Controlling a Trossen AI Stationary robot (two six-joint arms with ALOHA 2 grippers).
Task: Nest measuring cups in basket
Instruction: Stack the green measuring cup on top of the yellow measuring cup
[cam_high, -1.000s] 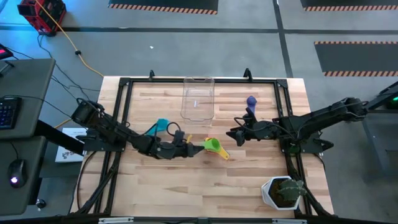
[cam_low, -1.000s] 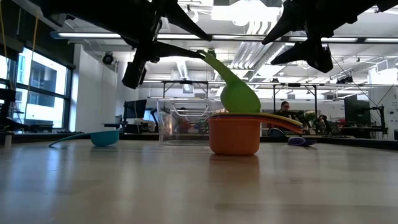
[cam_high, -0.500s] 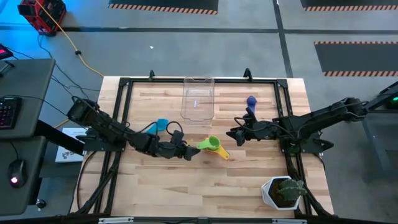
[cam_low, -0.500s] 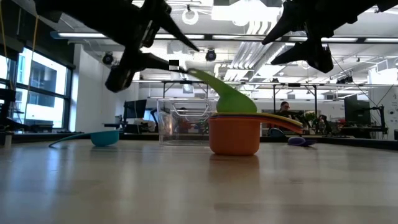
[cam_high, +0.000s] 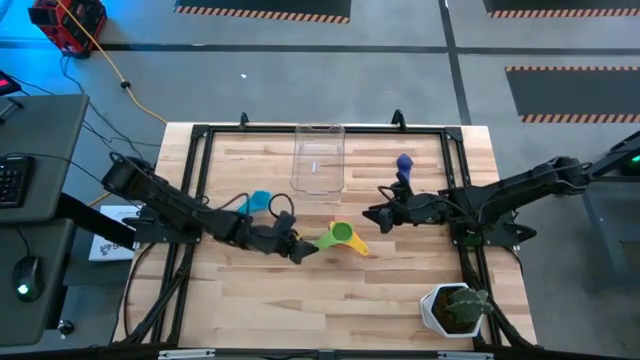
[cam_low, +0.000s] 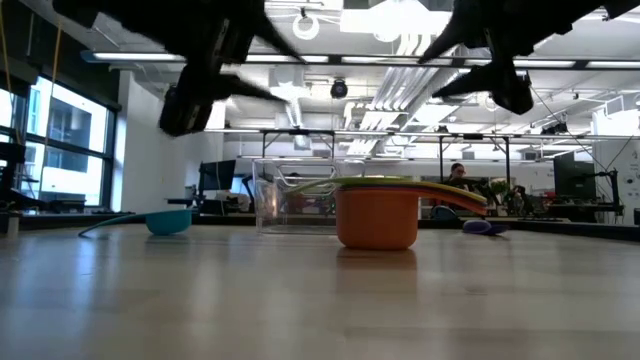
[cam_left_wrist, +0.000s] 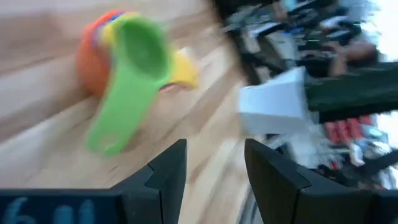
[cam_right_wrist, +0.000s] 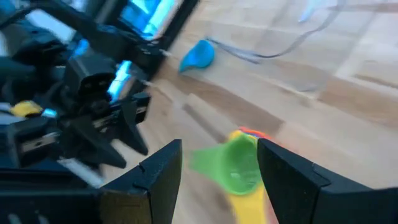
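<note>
An orange measuring cup (cam_low: 377, 218) stands on the table's middle with a yellow cup (cam_high: 356, 246) and a green cup (cam_high: 340, 236) nested in it. The green cup's handle (cam_left_wrist: 112, 124) points toward my left gripper (cam_high: 300, 248), which hovers open just left of the stack and touches nothing. Right of the stack my right gripper (cam_high: 375, 215) hovers open and empty. A light blue cup (cam_high: 260, 201) lies left of the basket (cam_high: 318, 158), which stands at the far middle. A purple-blue cup (cam_high: 404, 163) lies to the basket's right.
A white pot with a green plant (cam_high: 455, 308) stands at the near right corner. Black frame rails (cam_high: 200, 200) run along the table's sides. Bare wood lies in front of the stack toward the near edge.
My left gripper has let go of the green cup's handle and drawn back a little toward the table's left, rolling as it went. The green cup, which stood tilted with its handle raised, has dropped level into the stack.
</note>
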